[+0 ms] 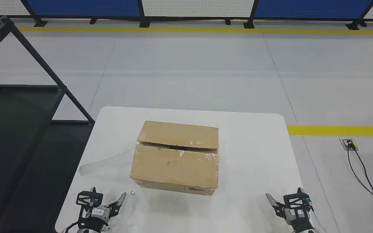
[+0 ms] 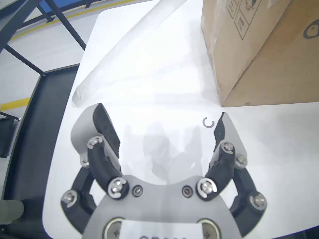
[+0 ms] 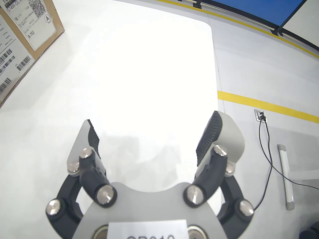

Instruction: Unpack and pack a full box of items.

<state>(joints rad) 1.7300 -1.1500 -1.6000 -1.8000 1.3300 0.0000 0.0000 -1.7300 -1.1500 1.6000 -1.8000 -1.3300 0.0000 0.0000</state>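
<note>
Left gripper point(image 2: 161, 112) spread, holding nothing, over white table point(image 1: 256, 175) | C-shaped clip point(image 2: 208, 122) just beside one fingertip | right gripper point(image 3: 152, 117) spread, empty | cardboard box point(image 1: 178, 157) mid-table, flaps down | left wrist view: clear film point(image 2: 139, 43) trailing off box end | right wrist view: barcode labels point(image 3: 32, 13) on other end

Top camera overhead; wrist cameras low beside box point(image 1: 175, 166)

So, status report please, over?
Left gripper and right gripper open, empty. Brown cardboard box mid-table, flaps down. Small metal C-ring loose beside left gripper.
</note>
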